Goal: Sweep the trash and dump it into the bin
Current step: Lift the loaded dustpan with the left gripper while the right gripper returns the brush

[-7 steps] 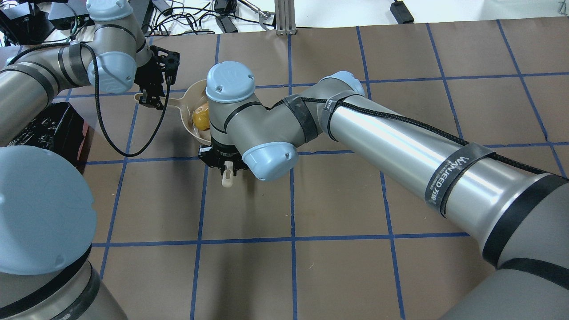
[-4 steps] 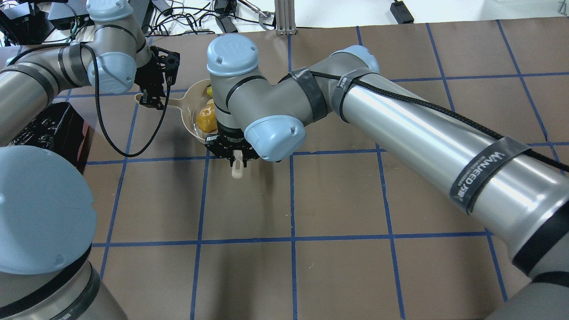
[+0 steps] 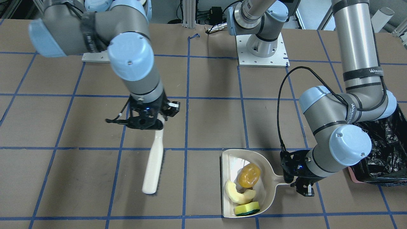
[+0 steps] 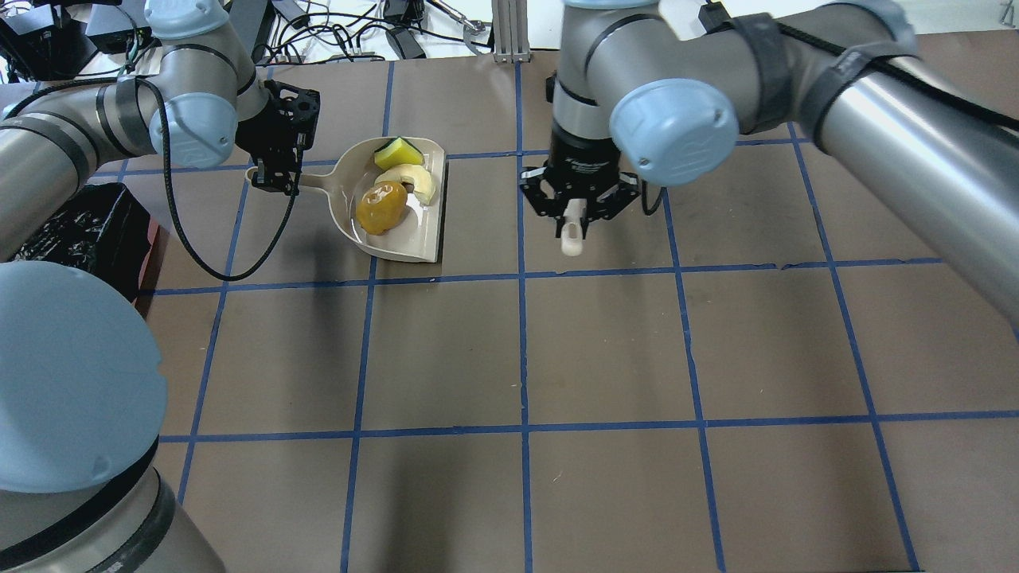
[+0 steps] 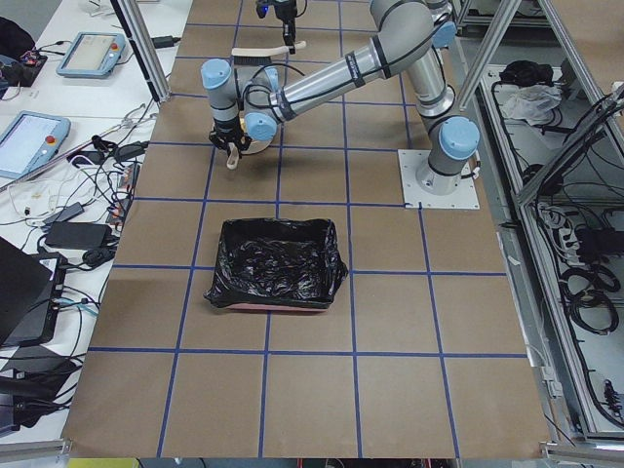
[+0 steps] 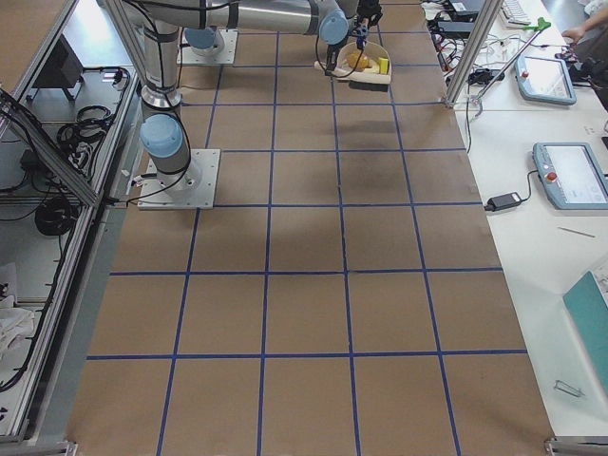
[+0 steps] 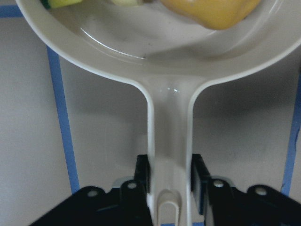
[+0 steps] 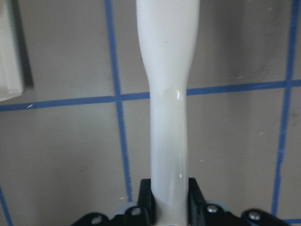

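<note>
The beige dustpan (image 4: pixel 415 237) lies on the table with the trash in it: an orange-brown lump (image 4: pixel 380 207), a pale crescent slice (image 4: pixel 418 181) and a yellow sponge with a green layer (image 4: pixel 398 151). My left gripper (image 4: pixel 275 179) is shut on the dustpan's handle (image 7: pixel 170 132). My right gripper (image 4: pixel 575 211) is shut on a cream brush (image 3: pixel 153 165), to the right of the dustpan and apart from it. The black-lined bin (image 3: pixel 388 149) stands past my left arm, its pink base edge showing.
The bin (image 5: pixel 278 263) also shows in the exterior left view, a grid square or so from the dustpan. Brown paper with blue tape lines covers the table. Cables and boxes (image 4: pixel 358 32) lie beyond its far edge.
My right arm has swung to the right with the brush, away from the dustpan, uncovering the pan and all three items in it. My left gripper stays on the handle.
</note>
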